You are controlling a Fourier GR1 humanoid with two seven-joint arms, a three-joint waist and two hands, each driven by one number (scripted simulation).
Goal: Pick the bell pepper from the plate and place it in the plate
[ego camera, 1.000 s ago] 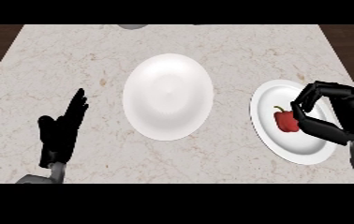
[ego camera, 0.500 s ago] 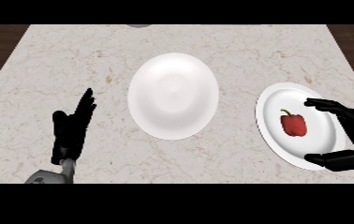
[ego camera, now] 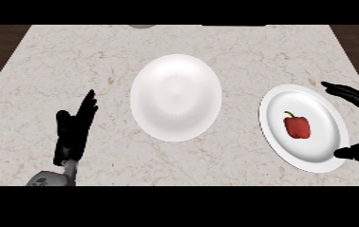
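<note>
A red bell pepper (ego camera: 297, 126) with a green stem lies in the middle of the white plate (ego camera: 278, 108) at the counter's right. A larger empty white plate (ego camera: 175, 97) sits at the centre. My right hand (ego camera: 344, 91) shows only as spread fingers at the right edge, above and below the pepper's plate, open and apart from the pepper. Resting at the lower left, my left hand (ego camera: 73, 132) is open with its fingers up.
The marble counter (ego camera: 84, 64) ends in dark strips at the far left and far right. A grey object (ego camera: 142, 26) peeks in at the top edge, beside a dark one (ego camera: 233, 25).
My right hand has opened and pulled back to the right, off the pepper, which stays on its plate. The view has shifted slightly.
</note>
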